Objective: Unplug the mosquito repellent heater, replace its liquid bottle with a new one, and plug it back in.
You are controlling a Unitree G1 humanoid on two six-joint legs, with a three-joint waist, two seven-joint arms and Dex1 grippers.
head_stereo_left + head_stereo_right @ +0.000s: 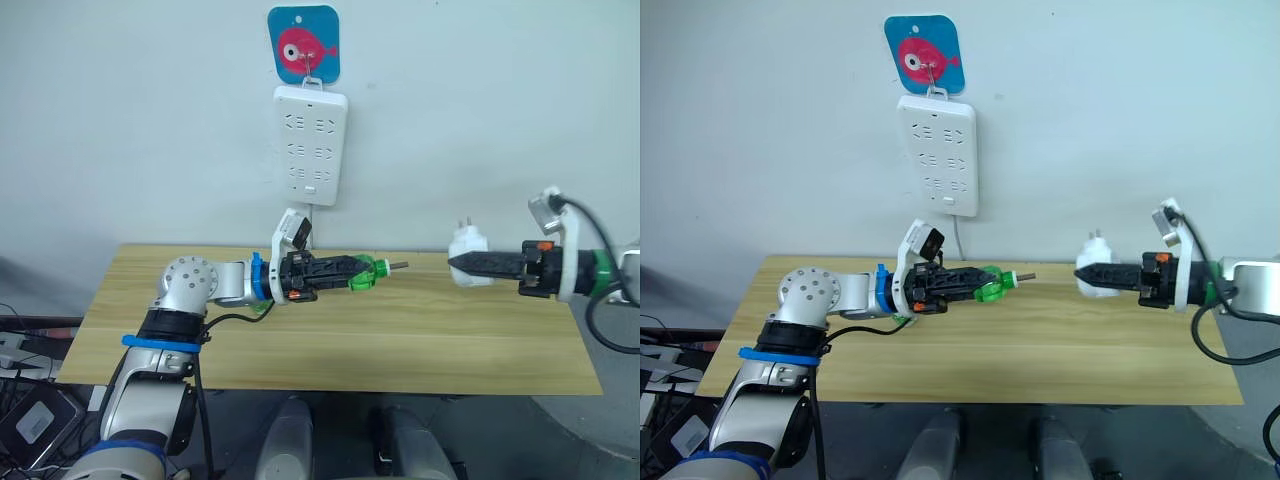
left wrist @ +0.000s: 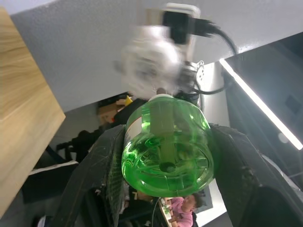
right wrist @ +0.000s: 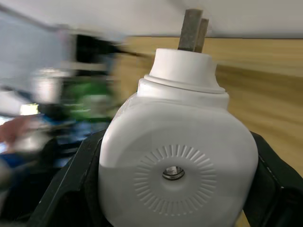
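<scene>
**Heater unplugged and in my right pincer, green bottle in my left, the two not yet joined**

My right pincer is at the right of the frame, pinching the mosquito repellent heater, prongs pointing up. The right wrist view shows its round vent face toward the camera. It is clear of the power strip, which hangs at upper centre under a blue fish hook, so I judge the unplugging done.

My left pincer, at centre frame, is pressed on the green liquid bottle, which lies on its side with the wick aimed toward the heater. A gap of open air separates wick and heater. I cannot tell from these views whether this bottle is the old one just out or the new one going in, nor whether the heater's socket is empty. At the least, I still have to fit a bottle and plug the unit back into the strip.

For room: both loads hang above the desk, over its back half. The wall is close behind them, so I have little depth to swing. The strip's cable drops to the desk just behind my left wrist. The right arm reaches in from past the desk's right edge. The desk's front half is open.
</scene>
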